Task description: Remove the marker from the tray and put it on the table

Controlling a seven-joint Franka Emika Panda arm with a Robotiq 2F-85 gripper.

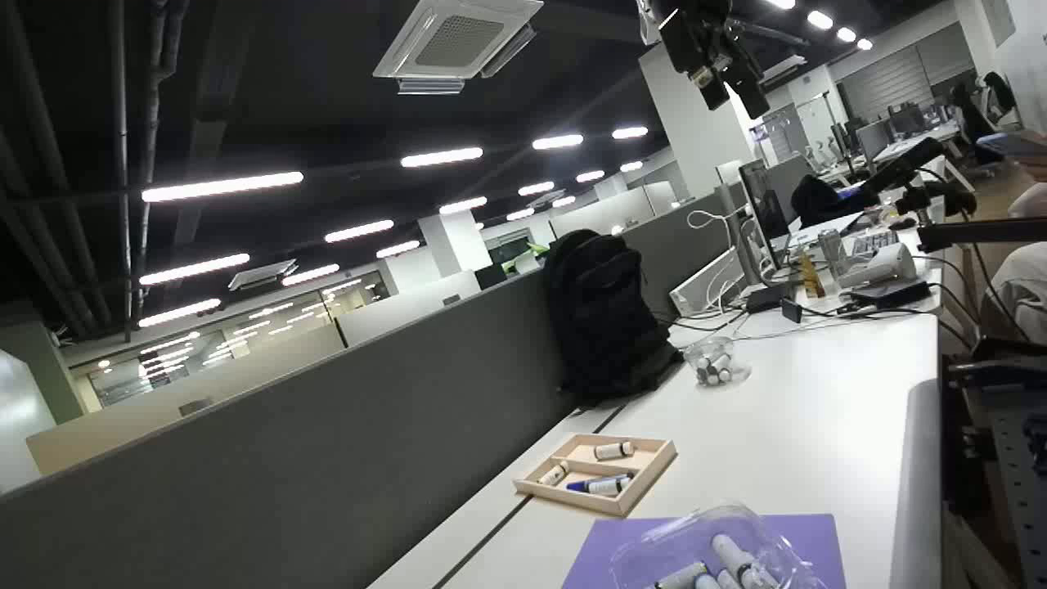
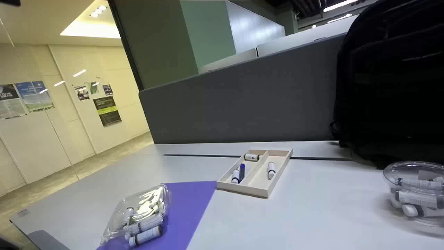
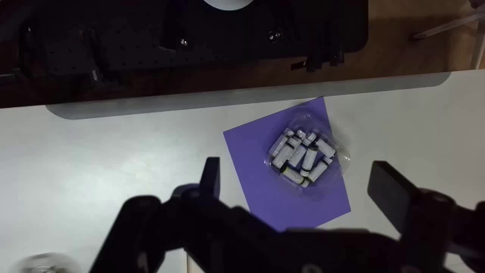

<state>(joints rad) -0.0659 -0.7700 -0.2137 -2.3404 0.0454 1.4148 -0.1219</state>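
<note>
The marker (image 1: 586,485) is a slim dark blue stick lying in the tray (image 1: 654,469). In an exterior view the marker (image 2: 242,171) lies beside a white tube in the left compartment of the tray (image 2: 242,189). The tray has a tan wooden rim and a divider, and holds three short white tubes too. It stands on the white table (image 1: 826,393). My gripper (image 1: 736,100) hangs high above the table. In the wrist view my gripper (image 3: 297,174) is open, with nothing between its fingers. Only a sliver of the tray (image 3: 192,266) shows there; the marker is hidden.
A purple sheet (image 2: 194,205) bears a transparent box (image 2: 138,211) of several white tubes. A transparent bowl (image 2: 414,194) of tubes stands near the black backpack (image 1: 605,319). A grey partition (image 1: 327,458) runs along the table. A monitor (image 1: 761,204) and cables are farther along.
</note>
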